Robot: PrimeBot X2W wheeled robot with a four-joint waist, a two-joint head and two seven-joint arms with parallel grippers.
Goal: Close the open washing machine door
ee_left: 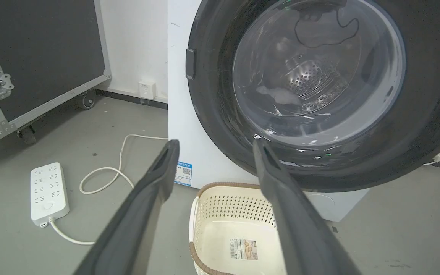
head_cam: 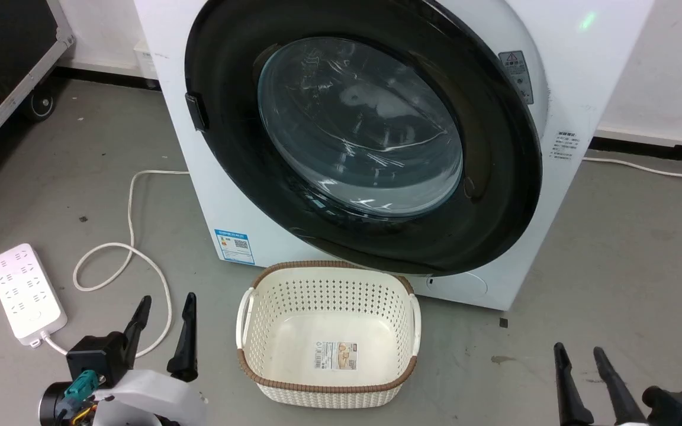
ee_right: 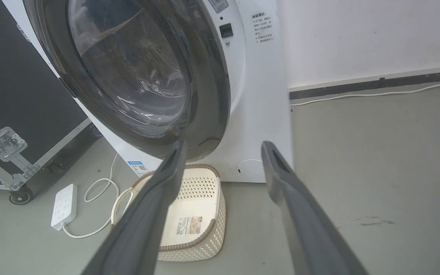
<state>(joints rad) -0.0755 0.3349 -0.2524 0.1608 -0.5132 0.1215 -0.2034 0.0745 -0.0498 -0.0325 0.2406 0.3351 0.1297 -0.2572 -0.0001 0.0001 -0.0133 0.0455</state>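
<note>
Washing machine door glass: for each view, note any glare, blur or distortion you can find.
Head view: white glare streaks cross the washing machine door glass, sharp focus. Left wrist view: reflections along the lower glass; left gripper fingers soft-edged. Right wrist view: door stretched and leaning by the wide lens; right gripper fingers blurred.

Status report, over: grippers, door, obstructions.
Left gripper, right gripper open, empty, touching nothing. Washing machine door across machine front; latched or not, cannot tell. Basket on floor beneath it.
</note>
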